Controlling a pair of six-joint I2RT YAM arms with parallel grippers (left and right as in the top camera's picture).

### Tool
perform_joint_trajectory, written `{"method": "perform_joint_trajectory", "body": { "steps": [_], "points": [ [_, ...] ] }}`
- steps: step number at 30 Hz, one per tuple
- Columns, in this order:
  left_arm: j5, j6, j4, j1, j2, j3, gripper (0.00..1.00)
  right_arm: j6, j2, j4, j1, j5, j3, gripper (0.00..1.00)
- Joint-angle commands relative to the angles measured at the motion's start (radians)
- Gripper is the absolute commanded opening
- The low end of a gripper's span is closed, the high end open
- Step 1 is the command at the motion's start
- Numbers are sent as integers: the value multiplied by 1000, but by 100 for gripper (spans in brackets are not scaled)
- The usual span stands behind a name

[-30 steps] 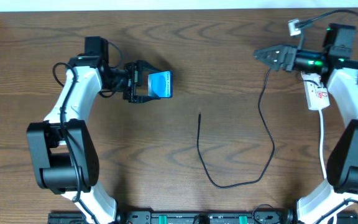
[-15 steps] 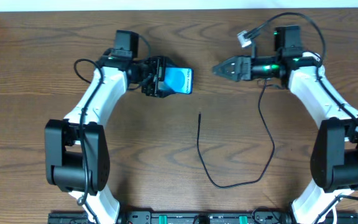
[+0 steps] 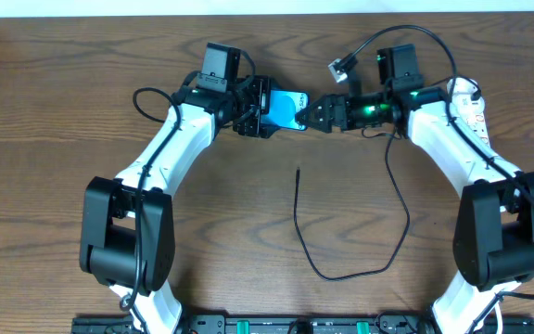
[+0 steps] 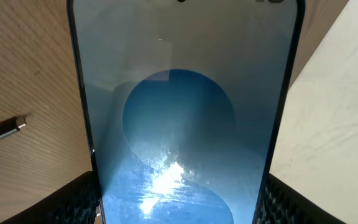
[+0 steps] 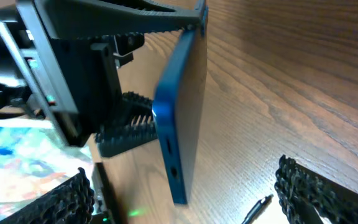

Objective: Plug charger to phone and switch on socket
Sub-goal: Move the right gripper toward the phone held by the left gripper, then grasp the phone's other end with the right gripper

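Slim blue-screened phone (image 3: 290, 109) raised, tilted, near table's far-edge centre, clamped across its sides by left gripper (image 3: 269, 109); right gripper (image 3: 313, 116) level, pointing at phone's end, jaws spread wide.

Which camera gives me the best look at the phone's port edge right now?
Right wrist: the phone stands edge-on there, so the slots along its thin edge are visible. Left wrist shows mainly the screen, which fills the middle of the frame. Overhead shows the phone as a small cyan patch, its edge unreadable.
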Motion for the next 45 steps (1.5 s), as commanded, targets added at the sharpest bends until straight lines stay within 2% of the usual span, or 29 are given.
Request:
{"method": "perform_joint_trajectory", "body": {
  "steps": [1,4,8,10,12,15,19,23,25,31,33,37,45],
  "points": [
    [-15,-34,6,-19,-35,6,7,-23,7,6,21,55,17,94],
    [-15,-60,6,-33,-35,6,7,-23,7,6,29,98,17,91],
    [-14,-84,6,-49,-35,6,7,-23,7,6,32,131,17,82],
    [-11,-84,6,-55,-35,6,7,-23,7,7,32,153,17,74],
    [0,-88,6,-60,-35,6,8,-22,7,8,32,173,17,71],
    [3,-92,6,-70,-35,6,7,-22,7,12,32,175,17,73],
    [4,-92,6,-79,-35,6,7,-22,7,14,32,177,17,69],
    [3,-92,6,-88,-35,6,7,-11,7,21,32,195,17,73],
    [4,-92,6,-95,-35,6,7,-10,7,21,32,195,17,64],
    [4,-92,6,-102,-35,6,7,-3,7,21,35,198,17,59],
    [4,-98,6,-103,-35,6,7,-3,7,21,38,198,17,50],
    [4,-148,6,-109,-35,6,7,-4,7,22,40,202,17,44],
    [4,-171,6,-109,-35,6,7,-4,7,22,42,229,17,29]
  ]
}}
